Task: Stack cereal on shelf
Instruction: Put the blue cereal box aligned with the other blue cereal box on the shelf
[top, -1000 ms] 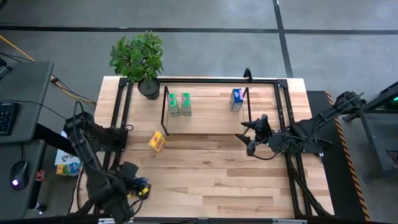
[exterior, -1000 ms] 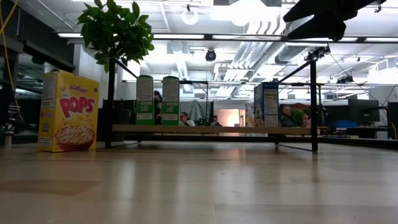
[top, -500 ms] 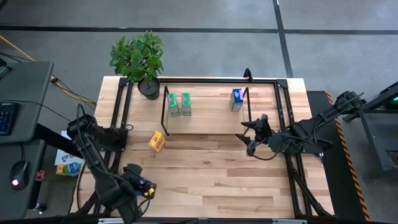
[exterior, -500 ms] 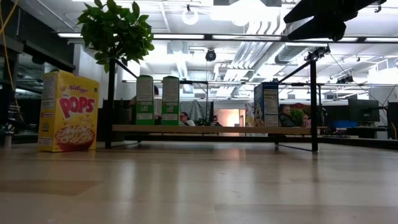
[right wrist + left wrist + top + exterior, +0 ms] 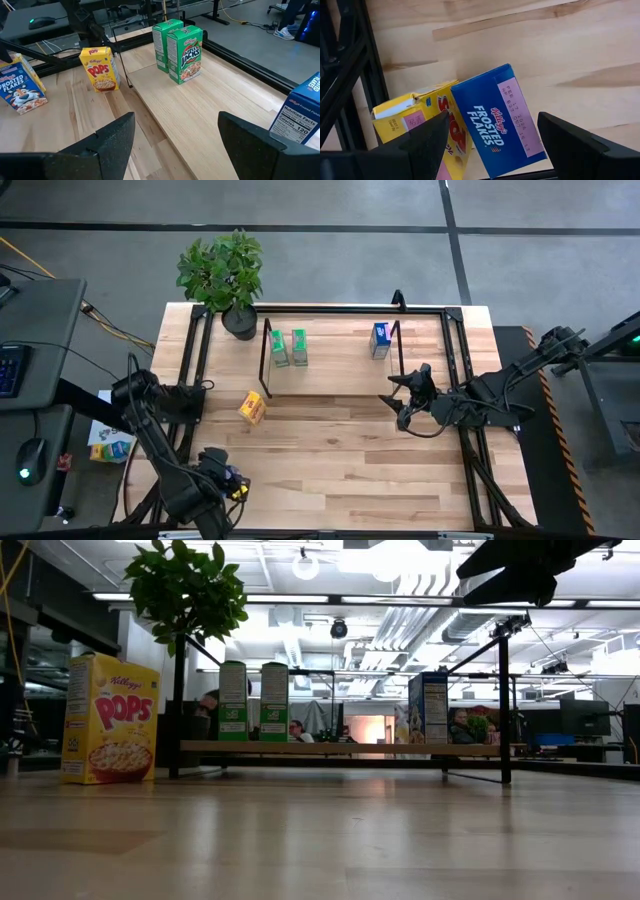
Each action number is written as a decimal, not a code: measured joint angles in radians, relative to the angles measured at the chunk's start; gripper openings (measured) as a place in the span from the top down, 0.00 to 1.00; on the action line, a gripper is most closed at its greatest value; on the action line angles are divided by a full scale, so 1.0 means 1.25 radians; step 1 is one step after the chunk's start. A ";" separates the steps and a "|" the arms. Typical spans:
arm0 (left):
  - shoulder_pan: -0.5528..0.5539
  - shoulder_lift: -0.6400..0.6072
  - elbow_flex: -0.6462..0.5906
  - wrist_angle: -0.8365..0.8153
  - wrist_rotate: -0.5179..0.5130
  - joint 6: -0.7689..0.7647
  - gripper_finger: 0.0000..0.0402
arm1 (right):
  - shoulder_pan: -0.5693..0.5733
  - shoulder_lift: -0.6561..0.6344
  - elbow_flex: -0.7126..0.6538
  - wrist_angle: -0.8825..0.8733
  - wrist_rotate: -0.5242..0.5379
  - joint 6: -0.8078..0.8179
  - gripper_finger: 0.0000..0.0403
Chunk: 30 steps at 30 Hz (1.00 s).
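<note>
**Left claw poised over two crowded boxes**

The left claw hangs wide open and empty over a blue cereal box touching a yellow box at the worktop's near-left corner. Closing here could catch both. The right claw, open and empty, waits facing the shelf. In the high view the arm seems to hide those two boxes.

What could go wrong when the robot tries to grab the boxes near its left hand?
The open left hand hangs over a blue box that touches a yellow box beside it, so closing might nudge or catch both. They also sit close to the black frame, which the hand could bump.
</note>
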State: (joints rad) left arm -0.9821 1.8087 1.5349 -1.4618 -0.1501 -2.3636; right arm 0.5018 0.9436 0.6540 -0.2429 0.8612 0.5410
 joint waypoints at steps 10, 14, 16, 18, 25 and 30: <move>0.001 0.023 0.000 0.001 -0.007 0.000 0.27 | 0.000 0.000 0.000 0.000 0.000 0.003 0.31; 0.002 0.032 0.000 0.002 -0.007 0.000 0.27 | 0.000 0.000 0.000 0.000 0.000 0.003 0.31; 0.006 0.041 0.000 0.006 -0.011 0.001 0.27 | 0.000 0.000 0.000 0.000 0.000 0.005 0.31; 0.006 0.045 0.000 0.006 -0.013 0.007 0.27 | 0.000 0.000 0.000 0.000 0.000 0.007 0.31; 0.017 0.048 0.000 0.010 -0.016 0.029 0.27 | 0.000 0.000 0.000 0.000 0.000 0.007 0.31; 0.017 0.048 0.000 0.013 -0.016 0.029 0.27 | 0.000 0.000 0.000 0.000 0.000 0.007 0.31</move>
State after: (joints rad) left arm -0.9611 1.8690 1.5349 -1.4454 -0.1699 -2.3276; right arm 0.5018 0.9436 0.6544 -0.2432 0.8608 0.5495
